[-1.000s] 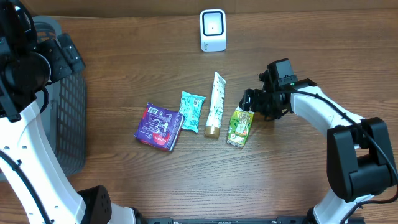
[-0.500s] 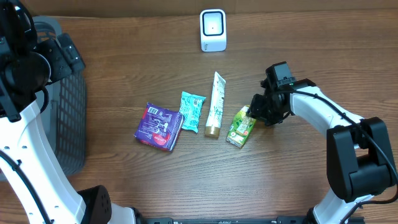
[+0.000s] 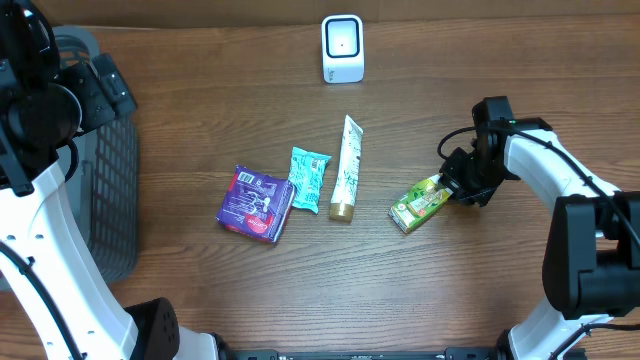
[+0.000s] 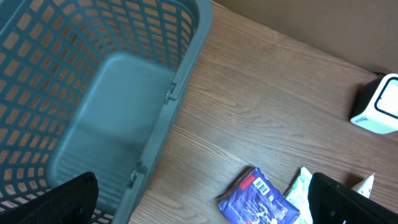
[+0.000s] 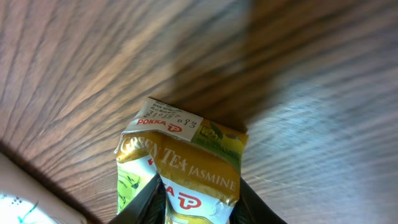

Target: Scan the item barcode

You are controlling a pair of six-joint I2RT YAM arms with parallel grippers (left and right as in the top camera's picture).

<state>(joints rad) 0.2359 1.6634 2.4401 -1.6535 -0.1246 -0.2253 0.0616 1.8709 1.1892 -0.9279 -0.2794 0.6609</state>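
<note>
- The wooden table [image 3: 300, 290] carries the items.
- A grey basket [image 3: 110, 190] stands at its left edge. The left gripper [image 4: 204, 180] hangs above the basket rim, its fingers spread wide and holding nothing.
- The right gripper [image 3: 458, 186] is over the right part of the table and pinches one end of the carton.
- A purple pack [image 3: 256, 203] lies left of the middle, barcode up.
- A white tube [image 3: 347, 168] lies in the middle.
- A white scanner [image 3: 342, 48] stands at the far edge.
- A teal packet [image 3: 308, 179] lies between pack and tube.
- The green tea carton [image 3: 420, 203] is right of the tube, apart from it and well apart from the scanner. I cannot tell if it touches the table.
</note>
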